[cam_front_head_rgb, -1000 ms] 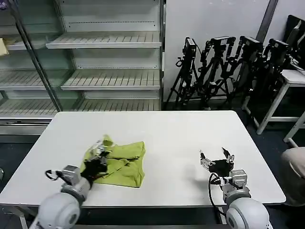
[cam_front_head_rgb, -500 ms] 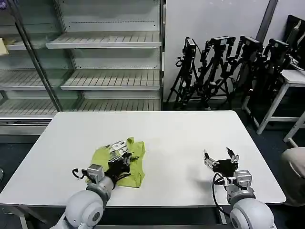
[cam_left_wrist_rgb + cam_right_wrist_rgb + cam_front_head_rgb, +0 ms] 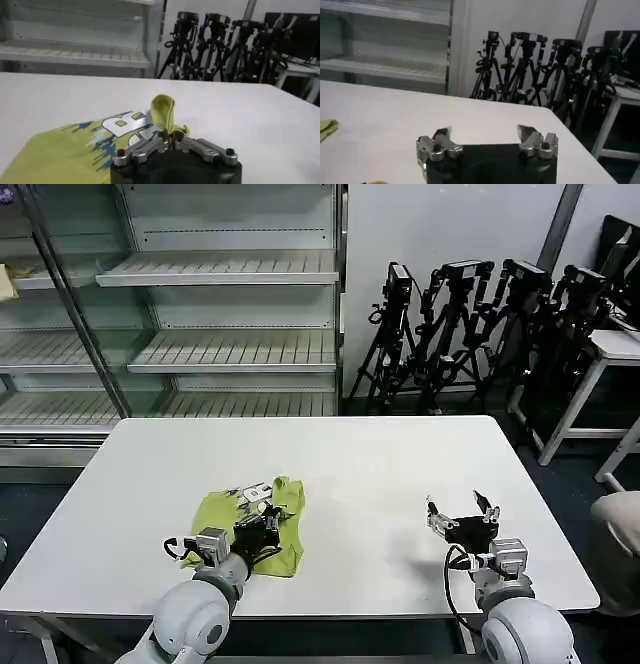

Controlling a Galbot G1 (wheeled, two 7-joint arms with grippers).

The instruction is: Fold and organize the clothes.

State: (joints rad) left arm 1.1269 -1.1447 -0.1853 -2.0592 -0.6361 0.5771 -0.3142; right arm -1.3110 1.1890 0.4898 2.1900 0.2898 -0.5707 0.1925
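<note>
The left gripper point(image 3: 172, 141), jaws clamped on a thin pinch of the shirt point(image 3: 232, 512), risks losing it mid-fold, while the right gripper point(image 3: 459, 512), jaws apart, waits well right of the shirt.

The worktop point(image 3: 360, 474) is bare across its middle and far side, so a pincer could pass there. The yellow-green shirt point(image 3: 222, 519) lies bunched near the front on the left. Shelves point(image 3: 210, 314) stand behind the worktop, and black tripods point(image 3: 470, 324) stand behind on the right.
</note>
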